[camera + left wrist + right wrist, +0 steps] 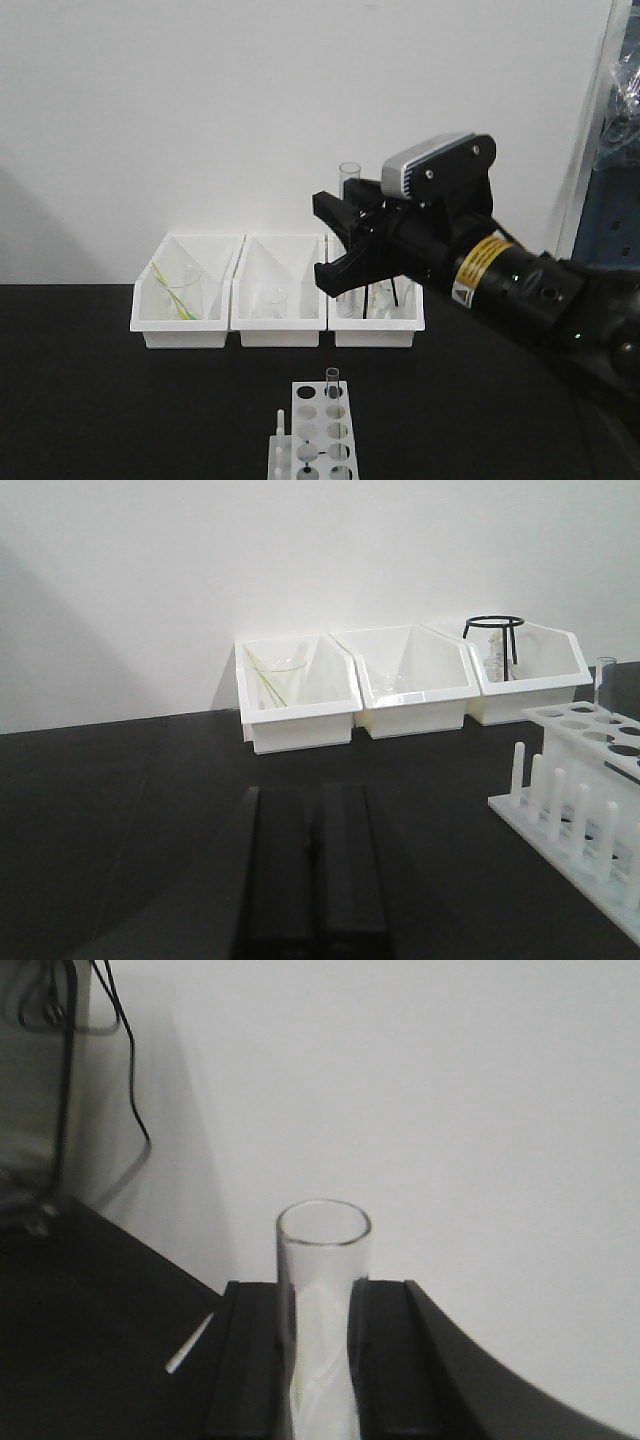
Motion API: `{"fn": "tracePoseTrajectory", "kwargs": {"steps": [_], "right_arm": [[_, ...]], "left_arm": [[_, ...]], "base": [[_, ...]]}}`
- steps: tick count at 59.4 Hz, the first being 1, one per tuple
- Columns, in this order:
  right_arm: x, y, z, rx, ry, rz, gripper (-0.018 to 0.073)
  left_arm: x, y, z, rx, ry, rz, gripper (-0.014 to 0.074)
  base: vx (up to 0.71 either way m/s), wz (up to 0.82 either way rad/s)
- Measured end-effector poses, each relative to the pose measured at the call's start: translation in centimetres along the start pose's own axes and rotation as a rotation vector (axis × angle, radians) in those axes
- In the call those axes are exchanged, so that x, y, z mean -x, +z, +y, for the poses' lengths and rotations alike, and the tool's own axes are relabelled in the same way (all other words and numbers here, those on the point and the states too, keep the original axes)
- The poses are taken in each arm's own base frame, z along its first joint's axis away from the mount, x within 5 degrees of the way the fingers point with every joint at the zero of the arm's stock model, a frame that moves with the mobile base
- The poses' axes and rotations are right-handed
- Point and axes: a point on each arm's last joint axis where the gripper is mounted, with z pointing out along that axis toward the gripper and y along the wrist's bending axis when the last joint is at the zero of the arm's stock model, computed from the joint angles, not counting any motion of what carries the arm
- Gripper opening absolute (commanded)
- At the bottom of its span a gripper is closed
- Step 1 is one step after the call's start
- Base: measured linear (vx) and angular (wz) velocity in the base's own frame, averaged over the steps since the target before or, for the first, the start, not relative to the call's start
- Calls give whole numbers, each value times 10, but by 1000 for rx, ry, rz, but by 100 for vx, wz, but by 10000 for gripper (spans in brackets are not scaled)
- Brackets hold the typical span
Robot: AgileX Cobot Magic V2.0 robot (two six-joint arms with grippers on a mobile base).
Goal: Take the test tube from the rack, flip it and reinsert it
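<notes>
Test tube (348, 176), frame centre, upright and rim up, clamped between the fingers of my right gripper (336, 240). Rack (318, 425), bottom centre, holds a second tube (332, 380). Left gripper (315, 875): fingers closed, empty.

Black right arm (530, 290) reaching in from the right edge of the frame, angled up and left, right gripper (340, 240) at centre, jaws clamped on an upright test tube (348, 178), left gripper (315, 875) at bottom centre of its wrist view, fingers pressed together
</notes>
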Motion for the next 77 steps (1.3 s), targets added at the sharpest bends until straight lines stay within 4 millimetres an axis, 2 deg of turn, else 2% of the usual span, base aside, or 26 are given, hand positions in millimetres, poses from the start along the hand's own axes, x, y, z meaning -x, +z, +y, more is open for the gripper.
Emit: {"fn": "tracePoseTrajectory", "kwargs": {"steps": [5, 9, 13, 16, 19, 23, 26, 29, 30, 35, 37, 41, 50, 56, 62, 71, 77], "right_arm": [[7, -4, -6, -6, -405, 95, -12], [3, -6, -9, 13, -789, 186, -11], [-1, -7, -13, 35, -1092, 253, -11], [-3, -8, -14, 44, -1204, 274, -11], [-2, -8, -14, 47, -1229, 277, -11], [-1, -9, -14, 35, -1119, 264, -11], [2, -9, -14, 4, -926, 250, -11], [5, -9, -15, -39, -648, 231, -11], [7, -9, -16, -62, -500, 219, -11], [12, -11, -19, -125, -48, 178, -11], [13, -11, -19, -133, 86, 158, -11], [15, -10, -19, -129, 250, 117, -11], [13, -4, -13, -60, 329, 54, -11], [0, -3, -1, 22, 297, 27, -11], [-27, -5, 13, 109, 256, 16, -11], [-80, -16, 25, 149, 342, -24, -11], [-100, -20, 30, 150, 356, -69, -11]], "left_arm": [[0, 0, 0, 0, 0, 0, -6], [0, 0, 0, 0, 0, 0, -6], [0, 0, 0, 0, 0, 0, -6], [0, 0, 0, 0, 0, 0, -6], [0, 0, 0, 0, 0, 0, -6], [0, 0, 0, 0, 0, 0, -6], [0, 0, 0, 0, 0, 0, -6], [0, 0, 0, 0, 0, 0, -6], [0, 0, 0, 0, 0, 0, -6], [0, 0, 0, 0, 0, 0, -6], [0, 0, 0, 0, 0, 0, -6], [0, 0, 0, 0, 0, 0, -6], [0, 0, 0, 0, 0, 0, -6], [0, 0, 0, 0, 0, 0, -6], [0, 0, 0, 0, 0, 0, -6], [0, 0, 0, 0, 0, 0, -6], [0, 0, 0, 0, 0, 0, -6]], "base": [[0, 0], [0, 0], [0, 0], [0, 0], [0, 0], [0, 0], [0, 0], [0, 0], [0, 0], [0, 0], [0, 0], [0, 0], [0, 0], [0, 0], [0, 0], [0, 0], [0, 0]]}}
